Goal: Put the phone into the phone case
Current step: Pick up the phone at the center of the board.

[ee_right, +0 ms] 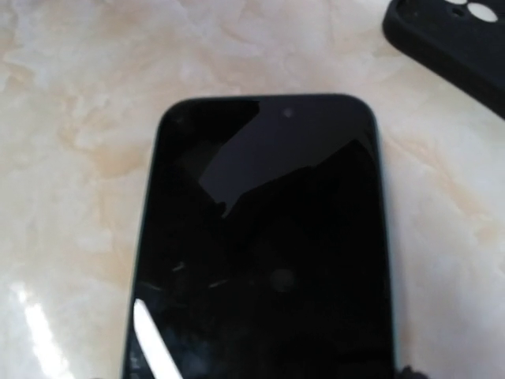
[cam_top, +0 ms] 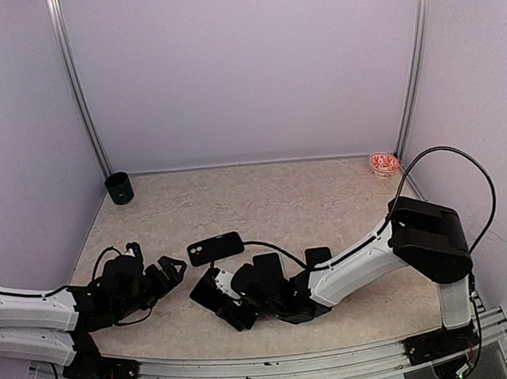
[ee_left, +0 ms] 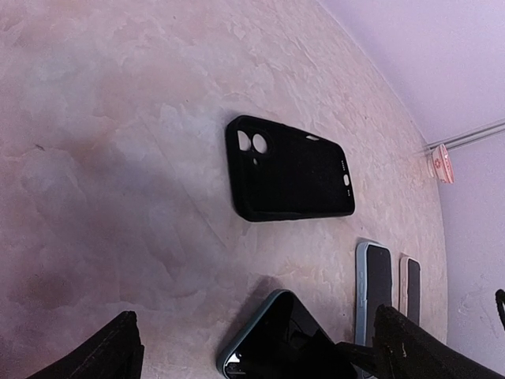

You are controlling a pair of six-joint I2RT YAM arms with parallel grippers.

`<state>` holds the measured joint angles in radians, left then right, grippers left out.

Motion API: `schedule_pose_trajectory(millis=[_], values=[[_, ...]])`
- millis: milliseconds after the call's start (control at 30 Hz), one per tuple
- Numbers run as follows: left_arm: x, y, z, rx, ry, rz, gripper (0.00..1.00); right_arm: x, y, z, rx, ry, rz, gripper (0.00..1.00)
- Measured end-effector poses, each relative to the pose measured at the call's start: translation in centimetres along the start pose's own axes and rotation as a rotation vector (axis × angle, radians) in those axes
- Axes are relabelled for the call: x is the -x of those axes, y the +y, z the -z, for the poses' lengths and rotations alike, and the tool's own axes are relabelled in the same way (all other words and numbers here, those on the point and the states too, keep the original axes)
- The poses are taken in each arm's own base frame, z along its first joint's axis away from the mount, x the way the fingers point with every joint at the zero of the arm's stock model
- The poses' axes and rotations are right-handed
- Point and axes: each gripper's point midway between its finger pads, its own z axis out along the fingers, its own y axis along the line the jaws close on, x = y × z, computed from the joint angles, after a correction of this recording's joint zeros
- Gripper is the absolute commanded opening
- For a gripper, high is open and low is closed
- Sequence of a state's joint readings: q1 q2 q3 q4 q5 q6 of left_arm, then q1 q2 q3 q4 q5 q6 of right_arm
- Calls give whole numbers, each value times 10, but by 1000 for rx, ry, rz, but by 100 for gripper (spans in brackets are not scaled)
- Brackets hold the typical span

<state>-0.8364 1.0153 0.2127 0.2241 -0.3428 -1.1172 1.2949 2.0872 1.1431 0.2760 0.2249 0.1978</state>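
The black phone case (cam_top: 215, 248) lies flat on the table with its hollow side and camera holes up, and it also shows in the left wrist view (ee_left: 290, 170). The phone (cam_top: 207, 290), dark screen up, is just in front of the case. My right gripper (cam_top: 223, 299) is shut across the phone's width. In the right wrist view the phone (ee_right: 260, 237) fills the frame, and a corner of the case (ee_right: 458, 39) sits at the top right. The phone's far end (ee_left: 272, 339) casts a shadow and looks slightly raised. My left gripper (cam_top: 166, 272) is open and empty, left of the phone.
Two other phones (ee_left: 375, 288) (ee_left: 410, 288) lie side by side beyond the held one, near the right arm. A black cup (cam_top: 119, 188) stands at the back left corner. A small red-and-white dish (cam_top: 383, 163) sits at the back right.
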Motion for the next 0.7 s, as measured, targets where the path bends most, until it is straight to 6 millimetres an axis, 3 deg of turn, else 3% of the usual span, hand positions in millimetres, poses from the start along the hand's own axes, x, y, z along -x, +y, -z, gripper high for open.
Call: schedule_pose_trajectory(millis=[333, 567, 700], values=[[-4, 6, -7, 16, 32, 3, 99, 12, -4, 19, -1, -64, 34, 68], [-11, 10, -12, 22, 71, -12, 99, 17, -6, 21, -13, -46, 58, 89], [-10, 8, -11, 15, 68, -12, 99, 45, -2, 19, -14, -27, 62, 96]])
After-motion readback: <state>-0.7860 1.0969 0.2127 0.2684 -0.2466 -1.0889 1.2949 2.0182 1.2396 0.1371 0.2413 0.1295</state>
